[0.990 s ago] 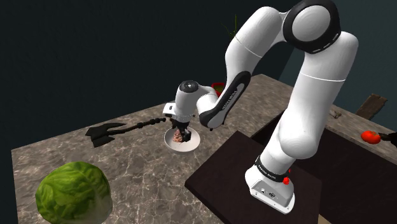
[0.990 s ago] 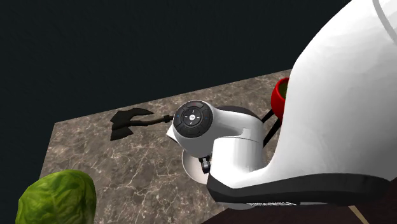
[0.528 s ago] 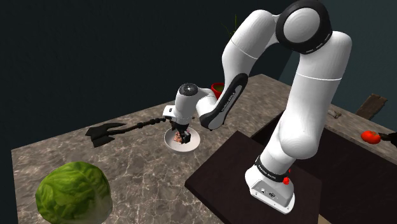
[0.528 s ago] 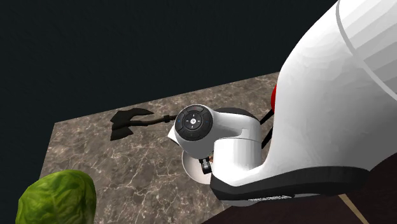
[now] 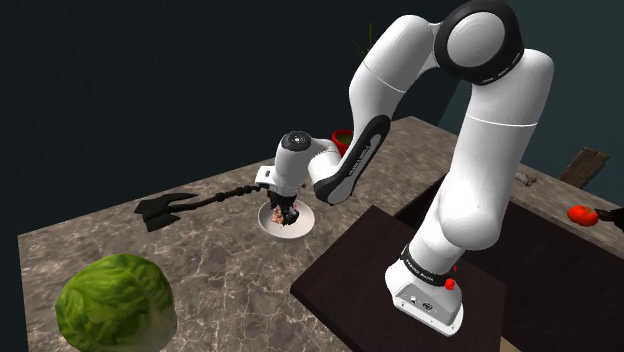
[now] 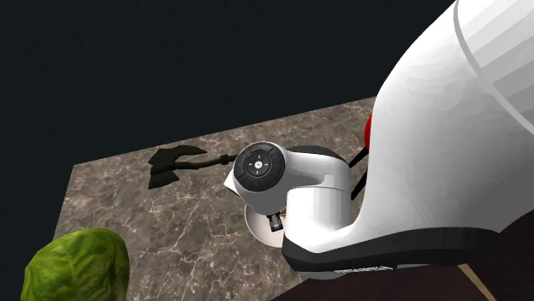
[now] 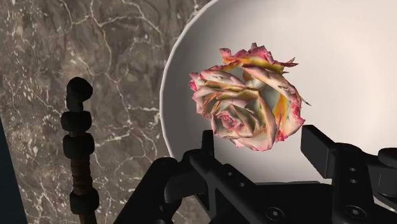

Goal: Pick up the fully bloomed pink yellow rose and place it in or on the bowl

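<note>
Placement step judged complete: pink-and-yellow rose (image 7: 251, 95) lies in the white bowl (image 7: 356, 57), tool (image 7: 261, 135) open astride it; next, a straight lift clear.

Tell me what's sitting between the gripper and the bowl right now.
The pink and yellow rose: in the wrist view it lies just ahead of the gripper, over the white bowl's inside. Whether it is gripped, I cannot tell.

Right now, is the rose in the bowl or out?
In: the wrist view shows the rose inside the rim of the bowl. Whether it touches bottom, cannot tell.
</note>
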